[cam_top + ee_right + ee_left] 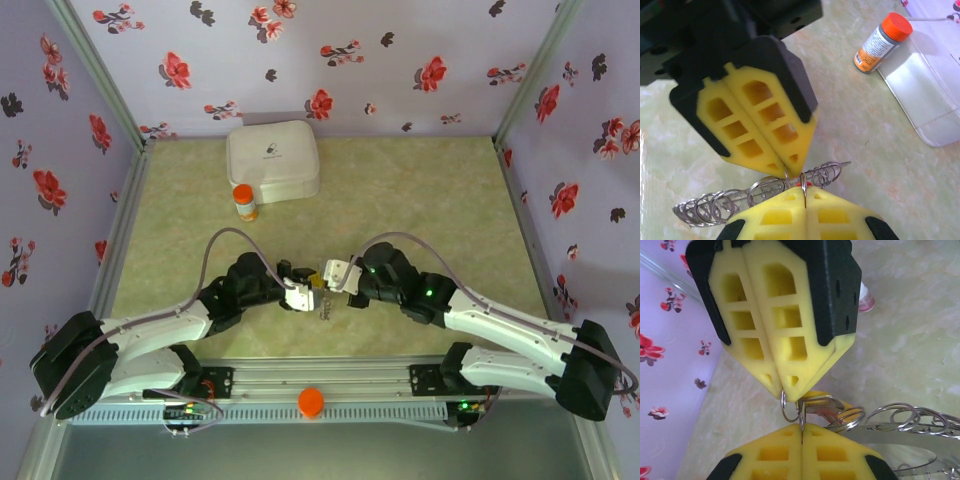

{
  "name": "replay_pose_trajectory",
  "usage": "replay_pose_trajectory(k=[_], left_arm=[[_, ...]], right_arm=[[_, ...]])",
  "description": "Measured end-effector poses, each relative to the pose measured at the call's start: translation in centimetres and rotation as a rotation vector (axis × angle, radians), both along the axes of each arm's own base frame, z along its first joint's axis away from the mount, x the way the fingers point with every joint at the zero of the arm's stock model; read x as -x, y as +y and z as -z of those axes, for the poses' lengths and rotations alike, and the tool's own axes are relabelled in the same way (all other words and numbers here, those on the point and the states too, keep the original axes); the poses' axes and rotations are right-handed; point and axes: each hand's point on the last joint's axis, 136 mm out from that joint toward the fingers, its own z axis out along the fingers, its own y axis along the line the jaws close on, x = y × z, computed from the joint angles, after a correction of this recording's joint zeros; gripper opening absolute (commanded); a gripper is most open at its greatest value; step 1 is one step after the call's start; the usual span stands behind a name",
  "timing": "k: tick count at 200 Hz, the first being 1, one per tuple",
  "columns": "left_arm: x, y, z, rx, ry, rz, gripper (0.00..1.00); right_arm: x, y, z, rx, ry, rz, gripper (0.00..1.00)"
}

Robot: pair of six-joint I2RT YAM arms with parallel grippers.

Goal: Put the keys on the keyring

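Both grippers meet tip to tip above the table. My left gripper (297,291) (802,428) is shut on a small silver split ring (802,416) standing edge-on. My right gripper (331,276) (805,193) is shut on another small ring (804,183), which crosses the first. A key (826,404) with a yellow head and a touch of red hangs right behind the rings. The keyring (912,421) (742,200) (325,311) is a row of silver rings strung along a flat metal bar. It hangs in the air under the fingertips.
An orange-capped bottle (244,202) (882,42) stands behind the arms. A white case (272,160) (930,95) sits beyond it by the back wall. Floral walls close in three sides. An orange cap (311,402) rests on the front rail.
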Motion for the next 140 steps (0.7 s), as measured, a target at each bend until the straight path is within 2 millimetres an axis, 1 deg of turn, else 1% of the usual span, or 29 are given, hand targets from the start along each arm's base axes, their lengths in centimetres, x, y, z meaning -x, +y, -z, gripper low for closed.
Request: replay_pose_trajectory(k=[39,66,79,98,107,119,140], left_arm=[[-0.4,0.0,-0.7,0.014,-0.04,-0.013,0.0],[-0.4,-0.1,-0.8,0.02,-0.037,-0.013,0.0],[-0.4,-0.1,-0.8,0.027,-0.024,-0.013,0.0],[0.0,-0.4,-1.4,0.062,-0.007,0.006,0.0],[0.1,-0.5,-1.7,0.084,0.003,0.012,0.0],[0.2,-0.7,-1.7,0.107,0.029,0.013,0.0],[0.2,-1.2,-1.1,0.162,0.108,0.011,0.0]], right_arm=[[-1.0,-0.4,-0.4,-0.074,0.088,0.073,0.0],[-1.2,-0.5,-0.5,-0.104,0.138,0.087,0.09],[-1.3,-0.5,-0.4,-0.11,0.159,0.094,0.16],[-2.0,-0.8,-0.1,-0.11,0.183,0.128,0.23],[-2.1,-0.8,0.0,-0.112,0.195,0.136,0.27],[-2.3,-1.0,0.0,-0.115,0.205,0.149,0.34],[-2.7,-1.5,-0.1,-0.116,0.218,0.181,0.37]])
